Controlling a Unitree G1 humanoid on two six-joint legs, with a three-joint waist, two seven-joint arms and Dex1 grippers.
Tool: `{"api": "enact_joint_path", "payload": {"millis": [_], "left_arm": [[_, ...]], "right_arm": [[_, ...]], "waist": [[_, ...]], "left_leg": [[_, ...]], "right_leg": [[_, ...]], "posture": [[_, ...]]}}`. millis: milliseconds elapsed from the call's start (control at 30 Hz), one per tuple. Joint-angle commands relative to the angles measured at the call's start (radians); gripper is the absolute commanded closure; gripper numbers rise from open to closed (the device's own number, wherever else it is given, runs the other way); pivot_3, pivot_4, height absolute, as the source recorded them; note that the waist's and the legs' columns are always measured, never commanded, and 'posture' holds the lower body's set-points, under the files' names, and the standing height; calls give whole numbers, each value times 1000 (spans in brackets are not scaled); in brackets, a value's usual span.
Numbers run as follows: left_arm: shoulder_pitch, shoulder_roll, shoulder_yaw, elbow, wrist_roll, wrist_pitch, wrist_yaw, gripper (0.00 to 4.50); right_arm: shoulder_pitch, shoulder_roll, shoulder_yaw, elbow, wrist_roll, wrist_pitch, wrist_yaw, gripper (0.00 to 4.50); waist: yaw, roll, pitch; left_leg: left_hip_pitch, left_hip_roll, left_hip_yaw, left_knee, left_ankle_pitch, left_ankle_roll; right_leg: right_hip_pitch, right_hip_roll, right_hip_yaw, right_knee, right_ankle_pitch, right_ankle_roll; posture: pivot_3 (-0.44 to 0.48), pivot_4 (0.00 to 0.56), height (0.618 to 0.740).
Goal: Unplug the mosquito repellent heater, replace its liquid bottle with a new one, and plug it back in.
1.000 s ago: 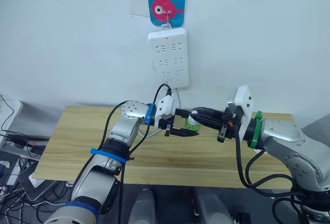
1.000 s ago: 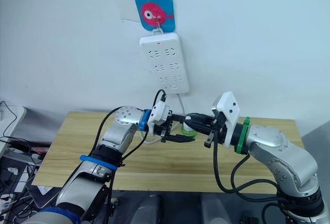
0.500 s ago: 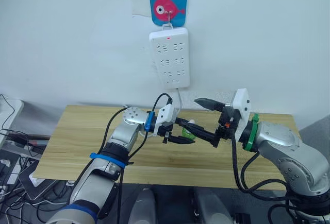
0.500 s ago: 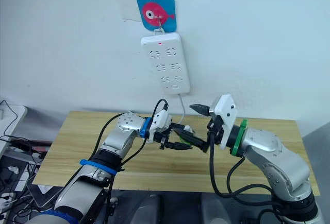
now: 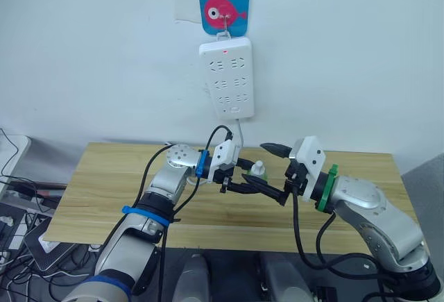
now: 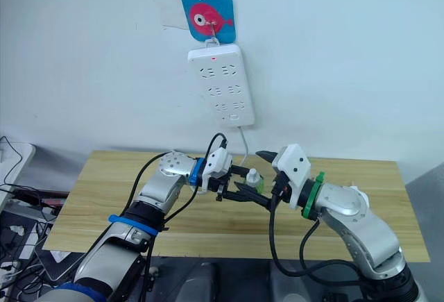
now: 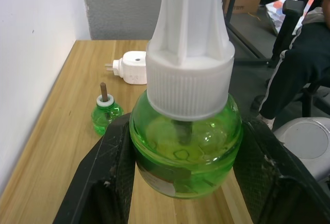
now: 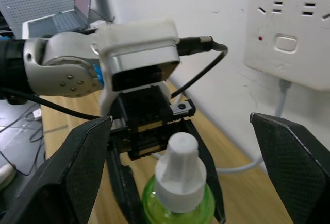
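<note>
My left gripper (image 5: 251,180) is shut on a green liquid bottle (image 7: 184,141) with a tall white cap (image 7: 190,54), held upright above the wooden table (image 5: 104,191). My right gripper (image 5: 269,171) stands wide open facing it, one finger above the cap and one below the bottle, touching neither. The white mosquito repellent heater (image 7: 133,67) lies on the table with its plug prongs bare. A second green bottle (image 7: 106,116), uncapped with a brown wick, stands beside the heater.
A white power strip (image 5: 227,76) hangs on the wall under a blue fish hook (image 5: 223,9), its cable running down behind the grippers. Cables and gear lie on the floor left of the table.
My right gripper was shut on the bottle's top one second ago; it has opened wide and let go. The left gripper keeps its hold on the bottle.
</note>
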Motion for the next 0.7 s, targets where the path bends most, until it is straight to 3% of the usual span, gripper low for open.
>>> {"api": "enact_joint_path", "payload": {"millis": [33,333,700], "left_arm": [[-13,-10,6,-31,-9,3,1,2239],[-20,-14,7,-19,-7,-4,-1,2239],[-32,-11,12,9,-2,-22,-4,2239]], "right_arm": [[-16,16,19,12,-61,-40,-22,21],[0,15,-18,25,-95,-37,-20,21],[162,-105,-250,-81,30,-25,67,21]], "waist": [[0,0,0],[0,0,0],[1,0,0]], "left_leg": [[0,0,0,0,0,0],[0,0,0,0,0,0],[0,-1,1,0,0,0]], "right_leg": [[0,0,0,0,0,0],[0,0,0,0,0,0],[0,0,1,-1,0,0]], "posture": [[-59,218,740],[-65,213,740],[-77,208,740]]}}
